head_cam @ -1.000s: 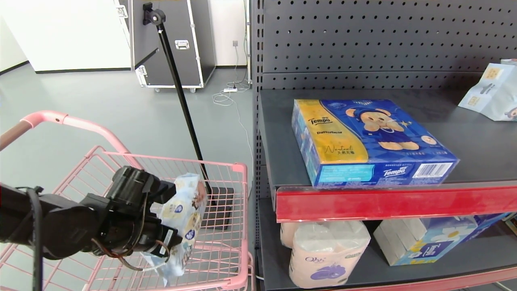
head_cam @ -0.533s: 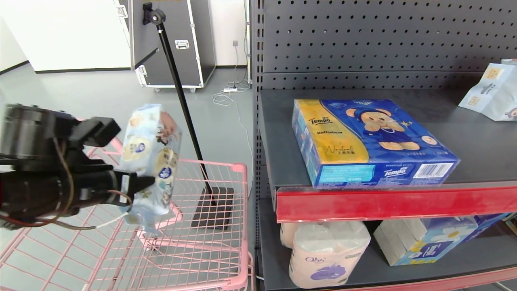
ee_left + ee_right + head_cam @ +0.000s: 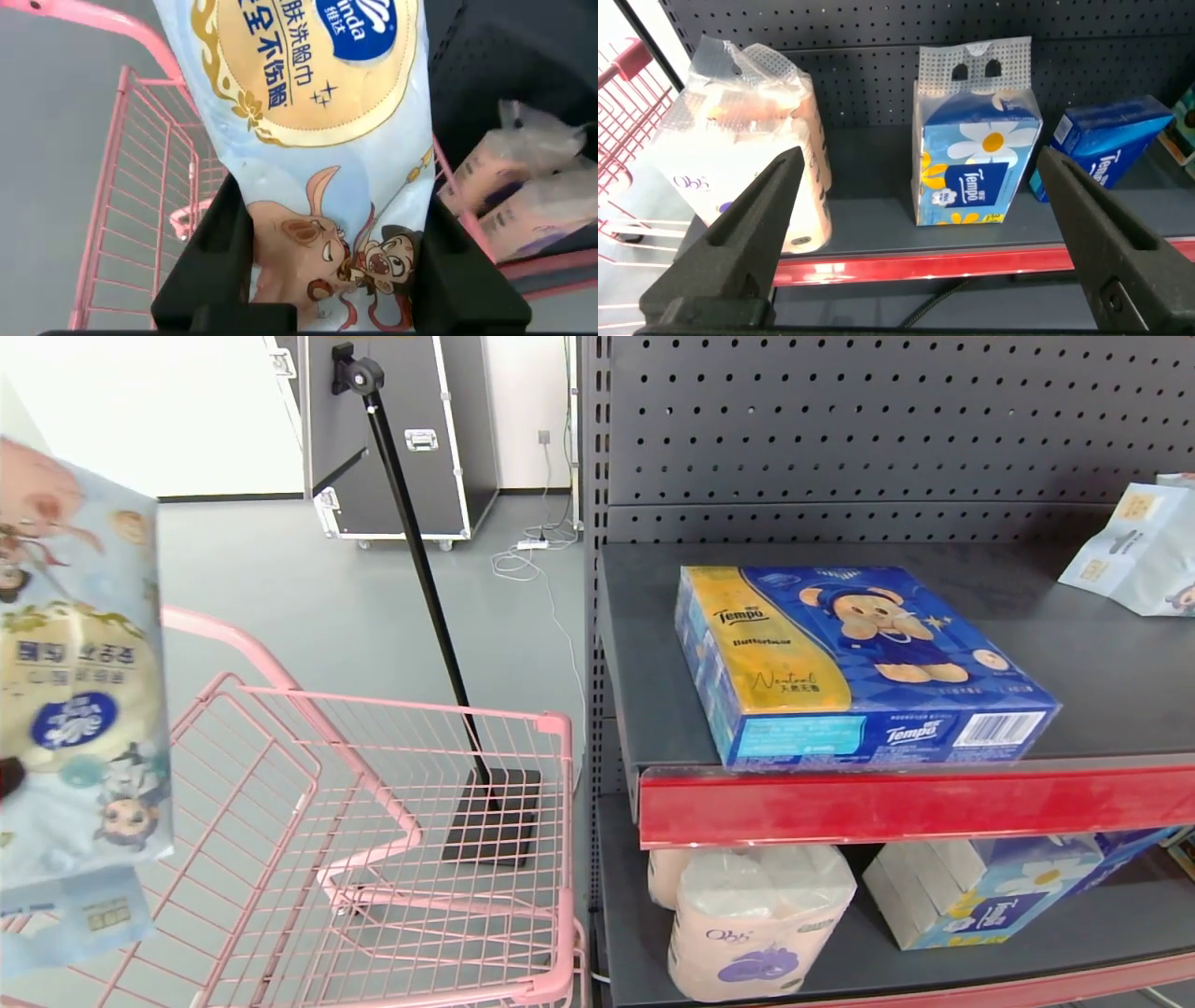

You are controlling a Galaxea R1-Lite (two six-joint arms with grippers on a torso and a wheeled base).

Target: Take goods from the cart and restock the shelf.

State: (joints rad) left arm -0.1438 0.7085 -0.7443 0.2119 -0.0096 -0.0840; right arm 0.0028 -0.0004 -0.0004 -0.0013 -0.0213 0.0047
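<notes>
Head view has the pale blue soft plastic tissue pack with cartoon print [image 3: 79,709] way over on the left, raised above the pink wire cart [image 3: 392,784], well apart from the grey metal shelf [image 3: 1102,653]. Left tool [image 3: 332,247] is pinching it from both sides. Right tool [image 3: 917,163] is spread wide, facing the blue-and-white daisy-print tissue pack [image 3: 752,112] on the lower shelf board.

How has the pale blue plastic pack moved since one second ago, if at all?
Yes. Against the pink wire cart, the pale blue plastic pack rose out of it and shifted left.
</notes>
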